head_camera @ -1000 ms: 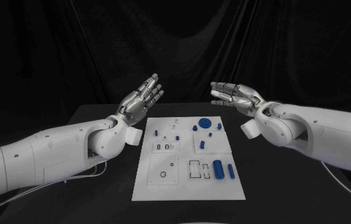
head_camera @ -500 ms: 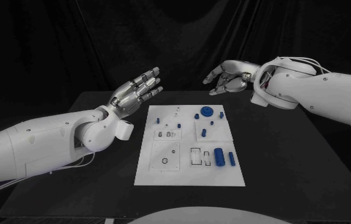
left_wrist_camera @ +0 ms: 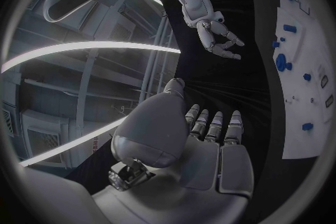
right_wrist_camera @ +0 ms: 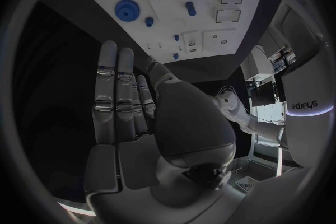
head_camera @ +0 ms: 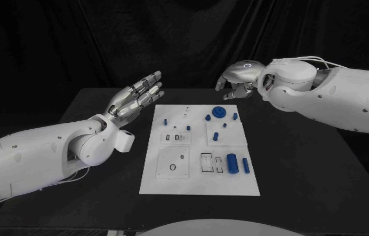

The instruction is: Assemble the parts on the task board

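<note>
Lying loose on the task board (head_camera: 198, 188) at mid-bench, the parts (head_camera: 231, 162) appear small, rigid, light; pinch across their sides. Left robot hand (head_camera: 137, 98) spread, empty; right robot hand (head_camera: 237, 84) loosely curled, apparently empty.

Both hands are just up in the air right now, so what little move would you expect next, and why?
Probably the right hand lowers toward the round blue part at the task board's far end. It hangs above that end, palm down, holding nothing, while the left hand is open beside the board. No part is held yet.
</note>
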### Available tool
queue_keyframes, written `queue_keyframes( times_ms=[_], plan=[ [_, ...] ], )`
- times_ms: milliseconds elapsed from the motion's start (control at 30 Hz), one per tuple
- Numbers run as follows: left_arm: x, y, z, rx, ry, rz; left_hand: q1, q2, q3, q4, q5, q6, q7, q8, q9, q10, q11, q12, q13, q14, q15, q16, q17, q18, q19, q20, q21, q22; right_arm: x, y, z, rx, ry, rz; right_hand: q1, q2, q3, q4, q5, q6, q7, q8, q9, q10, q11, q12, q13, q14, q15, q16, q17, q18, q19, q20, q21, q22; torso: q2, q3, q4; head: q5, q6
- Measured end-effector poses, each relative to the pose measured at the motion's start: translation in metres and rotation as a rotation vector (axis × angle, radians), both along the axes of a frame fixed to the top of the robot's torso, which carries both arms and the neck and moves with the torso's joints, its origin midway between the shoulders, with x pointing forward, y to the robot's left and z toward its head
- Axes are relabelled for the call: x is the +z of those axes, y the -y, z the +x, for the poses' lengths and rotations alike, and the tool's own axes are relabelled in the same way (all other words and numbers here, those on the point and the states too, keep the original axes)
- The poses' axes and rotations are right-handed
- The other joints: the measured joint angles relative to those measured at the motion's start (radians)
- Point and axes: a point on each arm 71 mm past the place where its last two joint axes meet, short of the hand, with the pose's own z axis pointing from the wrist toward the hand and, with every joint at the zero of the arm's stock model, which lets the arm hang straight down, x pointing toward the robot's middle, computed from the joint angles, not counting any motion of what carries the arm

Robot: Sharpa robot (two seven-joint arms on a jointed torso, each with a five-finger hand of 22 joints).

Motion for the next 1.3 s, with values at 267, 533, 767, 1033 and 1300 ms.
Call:
queue_keyframes(
  times_ms=[267,533,767,1033,1300],
  plan=[
    [0.0,-0.003,0.0,0.005,0.008,0.012,0.008,-0.001,0.008,-0.003,0.012,0.0,0.0,0.0,0.0,-0.004,0.004,0.0,0.0,0.004,0.004,0.0,0.0,0.0,0.0,0.0,0.0,0.0,-0.021,0.004,0.002,-0.001,0.011,-0.027,-0.021,-0.015,0.025,0.017,0.0,0.007,-0.007,-0.017,0.0,0.07,-0.006,-0.033,0.002,0.029,-0.017,0.082,0.082,0.0,0.011,-0.004,0.082,0.076,0.055,-0.0081,0.0312,-0.034,0.027],
    [-0.001,-0.005,0.003,0.006,0.011,0.017,0.013,0.004,0.016,-0.002,0.018,0.0,0.0,0.0,0.0,-0.007,0.007,0.0,0.0,0.004,0.004,0.0,0.0,0.0,0.002,0.002,0.0,0.0,-0.036,0.002,0.003,0.015,0.016,-0.024,-0.039,-0.033,0.052,0.033,0.0,-0.02,-0.034,-0.043,-0.002,0.121,-0.004,-0.061,0.002,0.026,-0.02,0.131,0.135,0.0,-0.02,-0.006,0.143,0.144,0.088,-0.0137,0.0468,-0.045,0.044],
    [-0.001,-0.005,0.003,-0.002,0.011,0.014,0.016,0.002,0.018,-0.004,0.02,0.0,0.0,0.0,0.0,-0.007,0.007,0.0,0.0,0.003,0.004,0.0,0.0,0.0,0.004,0.004,0.0,0.0,-0.041,-0.001,0.002,0.034,0.021,-0.017,-0.044,-0.039,0.059,0.041,-0.006,-0.016,-0.019,-0.043,-0.002,0.13,-0.005,-0.083,0.002,0.026,-0.02,0.16,0.163,0.0,-0.033,-0.007,0.18,0.187,0.101,-0.0174,0.0552,-0.05,0.053],
    [-0.001,-0.005,0.002,-0.011,0.01,0.01,0.017,0.001,0.021,-0.007,0.02,0.0,0.0,0.0,0.0,-0.007,0.007,0.0,0.0,0.003,0.004,0.0,0.0,0.0,0.004,0.004,0.0,-0.001,-0.047,-0.001,0.003,0.032,0.013,-0.022,-0.044,-0.039,0.072,0.037,0.013,0.007,-0.022,-0.043,-0.004,0.144,0.001,-0.104,0.002,0.026,-0.02,0.172,0.179,0.0,-0.052,-0.005,0.212,0.224,0.11,-0.0188,0.0598,-0.06,0.062],
    [-0.001,-0.003,0.002,-0.022,0.008,0.005,0.021,0.005,0.023,-0.005,0.02,0.0,0.0,0.0,0.0,-0.01,0.009,0.0,0.0,0.001,0.006,0.0,0.0,0.0,0.004,0.004,0.0,-0.001,-0.056,0.003,0.005,0.017,0.001,-0.03,-0.048,-0.043,0.087,0.043,0.023,0.025,-0.018,-0.039,-0.004,0.166,0.002,-0.118,0.001,0.026,-0.02,0.186,0.19,0.0,-0.059,-0.005,0.233,0.251,0.106,-0.02,0.0604,-0.057,0.055]
  ],
)
